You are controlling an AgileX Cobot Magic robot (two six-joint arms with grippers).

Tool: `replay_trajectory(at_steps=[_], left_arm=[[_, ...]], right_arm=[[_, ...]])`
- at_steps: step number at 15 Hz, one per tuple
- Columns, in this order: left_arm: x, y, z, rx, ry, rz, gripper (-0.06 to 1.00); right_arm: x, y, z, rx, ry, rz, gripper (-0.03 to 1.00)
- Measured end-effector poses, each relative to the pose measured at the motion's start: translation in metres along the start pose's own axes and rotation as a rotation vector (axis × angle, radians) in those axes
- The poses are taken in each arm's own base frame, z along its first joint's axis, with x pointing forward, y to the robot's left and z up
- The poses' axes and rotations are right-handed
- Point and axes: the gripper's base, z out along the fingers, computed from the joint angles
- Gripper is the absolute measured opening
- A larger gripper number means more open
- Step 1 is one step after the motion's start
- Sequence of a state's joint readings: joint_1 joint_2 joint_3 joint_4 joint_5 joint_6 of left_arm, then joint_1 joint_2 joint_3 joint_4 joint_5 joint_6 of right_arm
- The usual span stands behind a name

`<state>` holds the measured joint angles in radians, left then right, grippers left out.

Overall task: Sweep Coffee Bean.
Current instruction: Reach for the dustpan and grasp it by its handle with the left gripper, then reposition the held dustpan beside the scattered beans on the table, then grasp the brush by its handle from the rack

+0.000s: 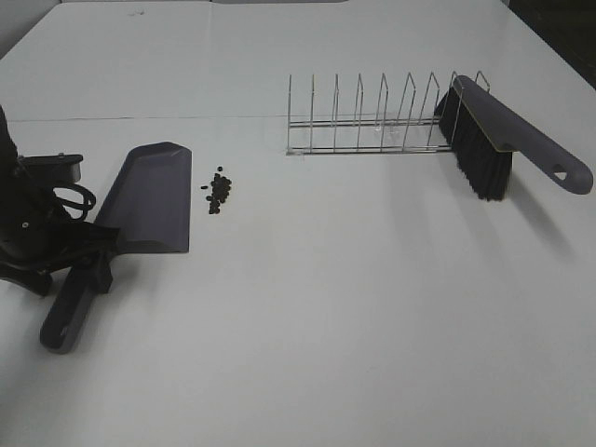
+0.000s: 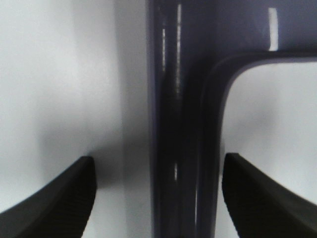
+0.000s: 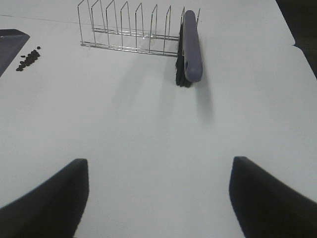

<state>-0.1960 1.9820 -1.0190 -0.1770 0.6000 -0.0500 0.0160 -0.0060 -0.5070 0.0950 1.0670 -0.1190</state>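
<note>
The coffee beans (image 1: 219, 193) lie in a small dark cluster on the white table, just right of the grey-purple dustpan (image 1: 149, 200). The dustpan lies flat, its handle pointing toward the front left. My left gripper (image 1: 96, 259) is open and straddles the handle. In the left wrist view the handle (image 2: 178, 124) runs between the two fingers (image 2: 59, 198) with gaps on both sides. A brush (image 1: 484, 140) with black bristles leans at the right end of the wire rack (image 1: 363, 121). My right gripper (image 3: 158, 203) is open and empty, well short of the brush (image 3: 190, 44).
The right wrist view also shows the wire rack (image 3: 129, 29), the beans (image 3: 28, 58) and a corner of the dustpan (image 3: 7, 42). The table's right edge (image 3: 292, 39) borders a dark floor. The right arm is out of the exterior view.
</note>
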Motion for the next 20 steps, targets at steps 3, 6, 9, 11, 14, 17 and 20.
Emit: replay_trajectory(at_steps=[3, 6, 9, 11, 14, 17, 20], left_arm=[[-0.003, 0.000, 0.003, -0.002, -0.006, 0.002, 0.63], [-0.004, 0.000, 0.003, -0.001, -0.019, -0.030, 0.30], [-0.004, 0.000, 0.003, 0.002, -0.020, -0.099, 0.26], [-0.005, 0.000, 0.002, 0.004, -0.025, -0.103, 0.26], [-0.003, -0.001, -0.009, 0.001, -0.033, -0.089, 0.26], [-0.004, -0.003, -0.022, -0.006, -0.071, -0.057, 0.26], [-0.002, -0.011, -0.023, -0.010, -0.074, -0.021, 0.26]], right_arm=[[0.000, 0.000, 0.000, 0.000, 0.000, 0.000, 0.66], [0.000, 0.000, 0.000, 0.000, 0.000, 0.000, 0.66], [0.000, 0.000, 0.000, 0.000, 0.000, 0.000, 0.66], [0.000, 0.000, 0.000, 0.000, 0.000, 0.000, 0.66], [0.000, 0.000, 0.000, 0.000, 0.000, 0.000, 0.66], [0.000, 0.000, 0.001, 0.000, 0.004, 0.000, 0.66], [-0.007, -0.002, 0.012, 0.003, 0.082, 0.010, 0.66]])
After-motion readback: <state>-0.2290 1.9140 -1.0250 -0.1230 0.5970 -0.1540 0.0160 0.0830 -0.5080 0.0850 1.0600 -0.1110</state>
